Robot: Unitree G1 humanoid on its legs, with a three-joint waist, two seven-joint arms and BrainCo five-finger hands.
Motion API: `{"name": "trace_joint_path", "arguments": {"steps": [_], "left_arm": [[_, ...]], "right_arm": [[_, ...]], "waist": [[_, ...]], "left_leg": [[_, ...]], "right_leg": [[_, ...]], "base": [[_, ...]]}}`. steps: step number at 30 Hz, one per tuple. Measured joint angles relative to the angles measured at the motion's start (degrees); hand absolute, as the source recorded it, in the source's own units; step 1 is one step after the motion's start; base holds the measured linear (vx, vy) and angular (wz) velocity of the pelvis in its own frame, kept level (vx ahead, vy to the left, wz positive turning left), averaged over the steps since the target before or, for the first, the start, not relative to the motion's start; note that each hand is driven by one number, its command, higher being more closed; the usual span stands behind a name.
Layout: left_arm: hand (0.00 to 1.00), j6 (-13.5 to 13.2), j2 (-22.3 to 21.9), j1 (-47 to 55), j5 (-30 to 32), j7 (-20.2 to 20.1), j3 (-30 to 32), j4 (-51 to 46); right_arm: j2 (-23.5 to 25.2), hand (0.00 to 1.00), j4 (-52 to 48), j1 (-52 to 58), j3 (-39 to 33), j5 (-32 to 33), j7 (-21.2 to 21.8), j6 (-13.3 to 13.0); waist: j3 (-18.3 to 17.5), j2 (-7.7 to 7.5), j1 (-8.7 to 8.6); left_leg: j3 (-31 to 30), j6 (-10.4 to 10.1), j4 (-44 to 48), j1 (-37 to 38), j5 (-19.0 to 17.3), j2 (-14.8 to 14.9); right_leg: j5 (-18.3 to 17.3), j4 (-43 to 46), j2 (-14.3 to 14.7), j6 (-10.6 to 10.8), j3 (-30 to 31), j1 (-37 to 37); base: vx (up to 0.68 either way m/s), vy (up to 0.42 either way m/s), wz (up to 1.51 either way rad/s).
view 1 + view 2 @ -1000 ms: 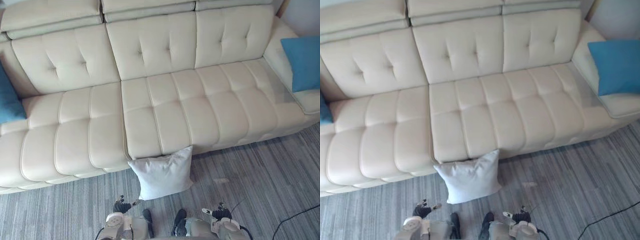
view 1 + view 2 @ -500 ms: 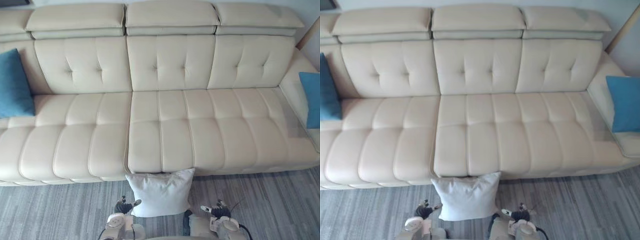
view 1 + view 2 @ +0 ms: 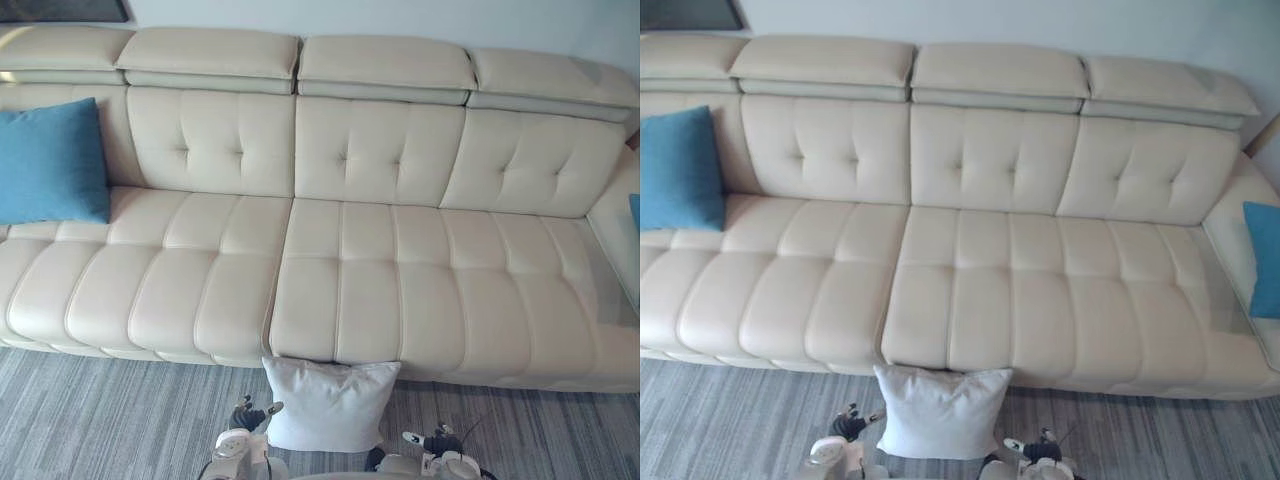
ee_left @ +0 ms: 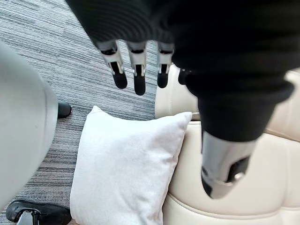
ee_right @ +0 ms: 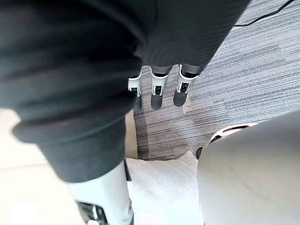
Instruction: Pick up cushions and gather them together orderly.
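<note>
Closest in, both hands sit low down at the near edge of the head camera's view. The left hand (image 4: 137, 70) has its fingers hanging straight and loose with nothing in them, thumb out to the side. Same deal with the right hand (image 5: 157, 89): fingers straight and relaxed, empty, over the grey striped carpet (image 3: 100, 420).

Between the two hands is the white cushion (image 3: 328, 403). It's on the carpet, standing on edge and leaning against the front of the sofa (image 3: 340, 250), about under the seam where the two middle seat sections meet. The left hand is just beside its left edge and the right hand is a bit further off on the other side. Neither one looks to be touching it.

Behind that is the long cream sofa itself, with tufted backrests and separate headrests along the top.

Further off, a blue cushion (image 3: 50, 160) is propped upright against the backrest at the sofa's far left end. A second blue cushion (image 3: 1265, 258) is way over at the right end, cut off by the frame edge, so the cushions are all well apart.
</note>
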Motion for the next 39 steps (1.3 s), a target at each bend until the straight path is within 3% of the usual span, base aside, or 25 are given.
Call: {"name": "trace_joint_path", "arguments": {"steps": [4, 6, 8, 11, 16, 25, 32, 38, 39], "left_arm": [[0.0, 0.0, 0.1, -1.7, -1.1, 1.3, 0.0, -3.1], [0.0, -0.1, 0.4, -2.6, -1.9, 2.2, 0.1, -4.7], [0.0, -0.1, 0.5, -3.7, -3.4, 3.1, -0.1, -6.7], [0.0, -0.1, 1.4, -5.1, -4.8, 3.5, -0.4, -7.3], [0.0, -0.2, 2.8, -8.6, -6.7, 5.0, -0.4, -11.2], [0.0, -2.3, 8.4, -30.8, -8.0, 6.1, 0.1, -12.4], [0.0, -2.4, 12.2, -43.6, -8.7, 8.3, -1.3, -15.0], [0.0, -2.4, 11.7, -50.3, -8.3, 11.1, -2.1, -17.0], [1.0, -2.4, 11.0, -51.6, -8.3, 12.6, -2.2, -18.1]], "right_arm": [[0.1, 0.0, -3.9, -1.6, 0.2, 0.1, -0.8, -0.1], [-0.2, 0.0, -4.9, -3.0, 0.2, 0.1, -1.3, -0.3], [-0.7, 0.0, -7.0, -4.6, 0.4, 0.2, -2.5, -0.6], [-0.6, 0.0, -7.2, -6.1, 0.8, 0.5, -3.0, -0.5], [-1.3, 0.0, -10.2, -10.0, 0.4, 2.7, -4.7, -0.5], [-6.8, 0.0, -13.5, -32.2, -1.6, 5.8, -7.0, -0.9], [-10.5, 0.0, -13.6, -47.5, 0.8, 8.2, -8.9, -2.3], [-8.3, 0.0, -13.6, -54.6, 5.1, 9.5, -11.1, -2.8], [-7.1, 1.0, -13.6, -56.3, 5.9, 10.3, -11.9, -3.3]], "waist": [[2.9, -0.63, 0.02], [4.3, -0.51, 0.05], [6.1, 0.46, -0.01], [7.6, -0.69, 0.38], [9.6, -0.51, 0.4], [16.4, -0.61, -0.1], [20.2, -0.65, -0.29], [20.9, -0.67, -0.32], [21.0, -0.63, -0.32]], "left_leg": [[-0.3, -0.1, 8.9, -8.4, -0.5, -0.1], [-0.3, -0.1, 13.7, -12.7, -3.0, 0.4], [-0.3, -1.4, 18.5, -17.7, -10.0, 2.2], [-0.1, -1.3, 23.1, -22.5, -10.7, 2.2], [-0.3, -1.5, 28.4, -32.7, -10.3, 3.0], [-1.2, -2.4, 36.7, -57.5, -8.0, 4.2], [-2.2, -2.6, 41.1, -71.8, -7.9, 4.9], [-2.4, -2.8, 43.1, -78.7, -7.8, 5.0], [-2.7, -2.8, 43.7, -80.1, -7.8, 5.0]], "right_leg": [[-2.5, 9.7, -1.9, -1.4, -1.0, -7.0], [-5.7, 13.7, -2.3, -1.3, -1.2, -10.1], [-11.5, 22.4, -2.6, -1.8, -0.9, -16.6], [-13.4, 27.8, -3.3, -2.3, 0.3, -22.1], [-13.0, 32.7, -3.2, -3.5, 1.3, -32.5], [-9.7, 39.6, -2.9, -6.8, 2.2, -57.3], [-9.6, 43.9, -2.6, -7.0, 2.3, -71.4], [-9.6, 46.5, -2.7, -7.0, 2.8, -78.6], [-9.6, 47.1, -2.7, -7.0, 2.8, -80.0]], "base": [[-0.19, -0.023, 0.36], [-0.24, -0.05, 0.28], [-0.34, -0.038, 0.15], [-0.25, -0.04, -0.03], [-0.17, -0.038, -0.1], [-0.08, -0.023, -0.06], [-0.01, -0.033, -0.01], [-0.02, 0.008, 0.02], [-0.04, 0.02, 0.02]]}}
